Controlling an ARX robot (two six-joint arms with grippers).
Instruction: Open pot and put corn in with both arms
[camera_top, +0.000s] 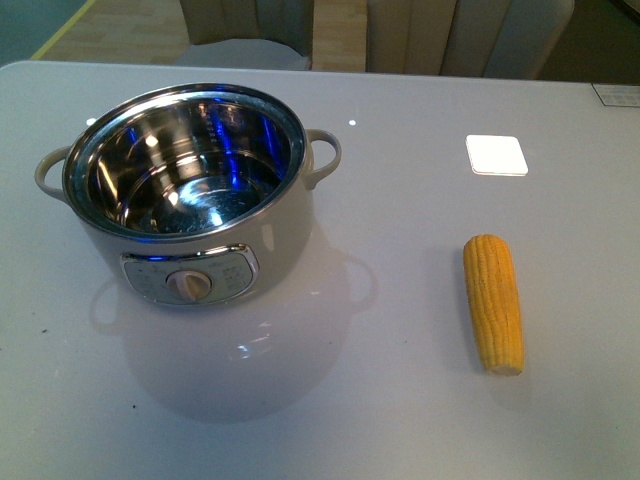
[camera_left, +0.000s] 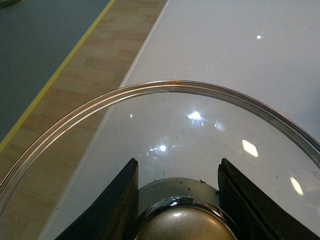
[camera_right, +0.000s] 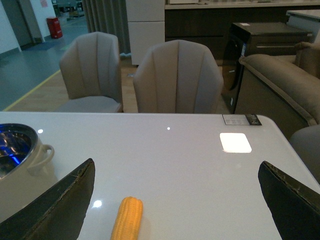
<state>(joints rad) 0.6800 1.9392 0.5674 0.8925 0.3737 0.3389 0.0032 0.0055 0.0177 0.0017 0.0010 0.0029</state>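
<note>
glass lid (camera_left: 200, 120) gripped, left pincer (camera_left: 177, 164) (wrist view only)

Picture edges cut off the lid (camera_left: 200, 125), its knob (camera_left: 185, 225), part of the corn (camera_right: 127, 220) and most of the pot (camera_right: 20, 170)

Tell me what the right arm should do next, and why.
Probably lower the right gripper onto the corn cob and close on it. The pot stands open, the left gripper holds the glass lid by the knob, and the cob lies untouched on the table, ahead of the open right jaws.
</note>
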